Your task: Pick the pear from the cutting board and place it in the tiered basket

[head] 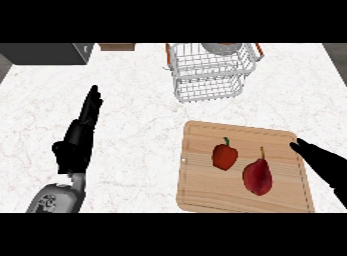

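A dark red pear (258,176) with a thin stem lies on the right half of the wooden cutting board (205,195). Just left of it on the board sits a red bell pepper (225,155). The white wire tiered basket (211,70) stands at the back of the counter, beyond the board. My right hand (331,167) comes in from the right edge, open, its fingertips over the board's right rim and a short way right of the pear, not touching it. My left hand (78,135) rests open on the left, fingers pointing away from me.
A dark grey appliance (47,52) sits at the back left corner, with a small brown box (117,47) next to it. The white marble counter (132,100) stretches between my left hand and the board.
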Robot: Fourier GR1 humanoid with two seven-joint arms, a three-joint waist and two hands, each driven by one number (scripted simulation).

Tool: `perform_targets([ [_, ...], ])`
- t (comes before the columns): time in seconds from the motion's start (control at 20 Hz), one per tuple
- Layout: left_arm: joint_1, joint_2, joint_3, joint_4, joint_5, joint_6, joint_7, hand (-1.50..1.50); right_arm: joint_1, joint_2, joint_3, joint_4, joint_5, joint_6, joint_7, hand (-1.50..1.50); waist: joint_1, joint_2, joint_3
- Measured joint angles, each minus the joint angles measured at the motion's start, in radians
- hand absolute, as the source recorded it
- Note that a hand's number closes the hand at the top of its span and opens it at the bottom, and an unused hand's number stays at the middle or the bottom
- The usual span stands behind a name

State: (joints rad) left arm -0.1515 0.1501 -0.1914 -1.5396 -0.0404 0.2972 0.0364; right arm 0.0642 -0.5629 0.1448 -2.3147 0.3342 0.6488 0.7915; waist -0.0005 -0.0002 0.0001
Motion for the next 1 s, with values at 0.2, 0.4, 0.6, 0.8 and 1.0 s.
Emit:
perform_targets([
  [0.2, 0.002, -0.013, 0.004, -0.007, -0.012, -0.004, 0.003, 0.00, -0.004, 0.011, 0.062, 0.016, 0.112, 0.011, -0.065, -1.50, 0.000, 0.000, 0.000],
  [0.4, -0.002, -0.015, 0.027, 0.008, -0.016, -0.026, -0.013, 0.00, 0.005, 0.009, 0.038, 0.049, 0.189, 0.014, -0.151, -1.50, -0.001, 0.000, 0.000],
  [0.6, -0.005, -0.032, 0.025, -0.003, -0.036, -0.022, 0.007, 0.00, -0.001, 0.038, 0.038, 0.117, 0.276, -0.020, -0.186, -1.50, 0.000, 0.000, 0.000],
  [0.8, 0.016, -0.043, 0.024, -0.018, -0.048, -0.030, 0.005, 0.00, 0.049, 0.063, 0.031, 0.154, 0.343, -0.058, -0.239, -1.50, -0.001, 0.000, 0.000],
  [1.0, 0.031, -0.048, 0.037, -0.022, -0.055, -0.041, -0.005, 0.00, 0.073, 0.099, 0.030, 0.198, 0.380, -0.073, -0.276, -1.50, -0.001, -0.001, 0.000],
])
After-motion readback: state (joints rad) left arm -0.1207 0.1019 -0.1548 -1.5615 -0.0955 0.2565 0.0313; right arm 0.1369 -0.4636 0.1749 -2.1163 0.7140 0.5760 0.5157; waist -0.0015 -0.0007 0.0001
